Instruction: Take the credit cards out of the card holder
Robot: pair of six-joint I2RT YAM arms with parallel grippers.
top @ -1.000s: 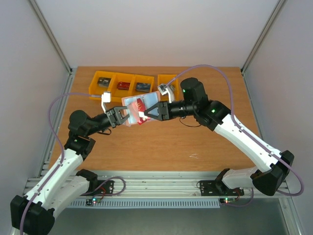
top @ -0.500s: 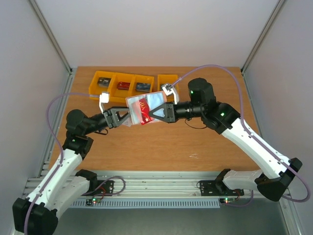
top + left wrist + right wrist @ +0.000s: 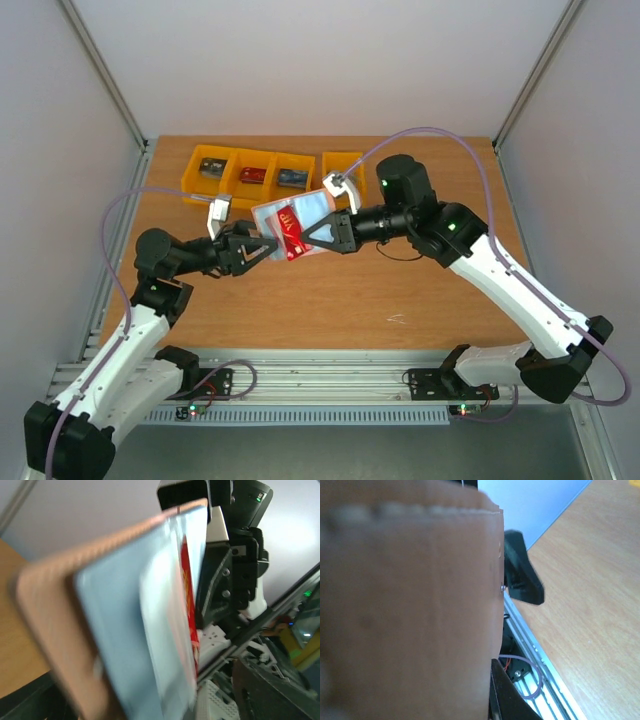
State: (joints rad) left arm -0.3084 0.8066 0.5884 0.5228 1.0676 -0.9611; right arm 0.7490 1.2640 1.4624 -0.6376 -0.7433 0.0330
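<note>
The right gripper (image 3: 314, 237) stays clenched on the card holder (image 3: 312, 209), holding it off the table (image 3: 330, 300) at centre frame, just below the orange bins (image 3: 262, 173). The left gripper (image 3: 262, 247) pinched the holder's left edge a second ago. It has since let go, and its jaws now stand parted beside the lower-left corner. The holder itself has barely shifted. A red card (image 3: 288, 222) still sits tucked in its open blue-grey inside.

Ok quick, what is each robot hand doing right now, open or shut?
Left hand: open, holding nothing.
Right hand: shut on the flat folding card holder, blue-grey inside, pinkish outside.
</note>
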